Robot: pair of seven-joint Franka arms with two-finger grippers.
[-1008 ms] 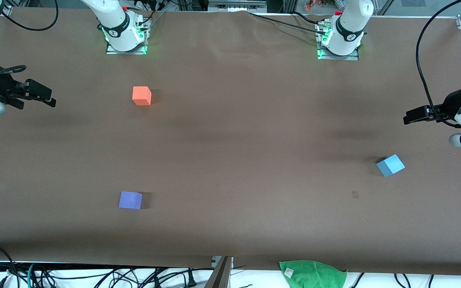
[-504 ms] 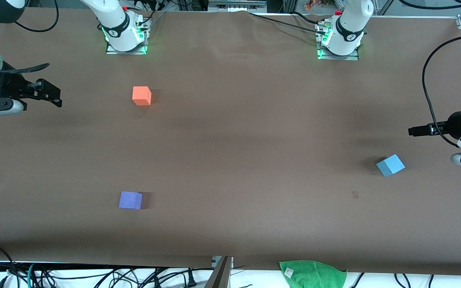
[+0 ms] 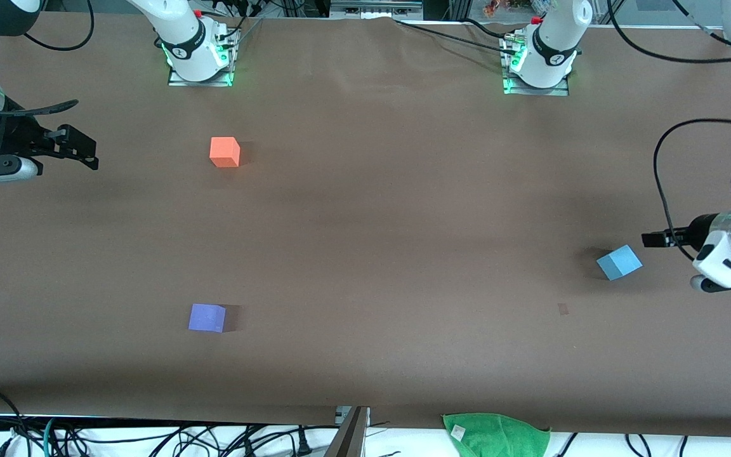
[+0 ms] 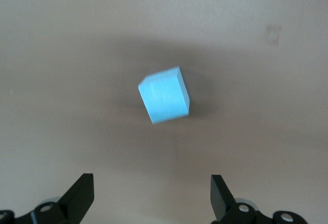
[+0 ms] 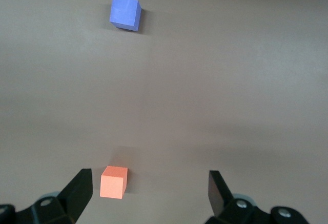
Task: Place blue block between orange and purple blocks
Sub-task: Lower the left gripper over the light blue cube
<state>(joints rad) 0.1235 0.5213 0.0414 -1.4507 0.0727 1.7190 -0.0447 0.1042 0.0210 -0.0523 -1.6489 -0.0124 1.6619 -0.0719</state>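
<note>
The blue block (image 3: 619,262) lies on the brown table toward the left arm's end, turned at an angle. My left gripper (image 3: 654,240) hangs open over the table just beside it, and the left wrist view shows the blue block (image 4: 164,101) ahead of the wide, empty left gripper (image 4: 151,180). The orange block (image 3: 224,152) sits near the right arm's base, and the purple block (image 3: 207,317) lies nearer the front camera than it. My right gripper (image 3: 86,152) waits open at the right arm's end; ahead of the right gripper (image 5: 149,175) are the orange block (image 5: 114,182) and purple block (image 5: 125,13).
A green cloth (image 3: 495,435) hangs at the table's front edge. The arm bases (image 3: 197,54) (image 3: 540,63) stand along the back edge. A small dark mark (image 3: 563,309) is on the table near the blue block. Cables lie below the front edge.
The left gripper has swung in over the table to just beside the blue block. The right gripper shifted slightly a second ago and has held still since. No block has moved.
</note>
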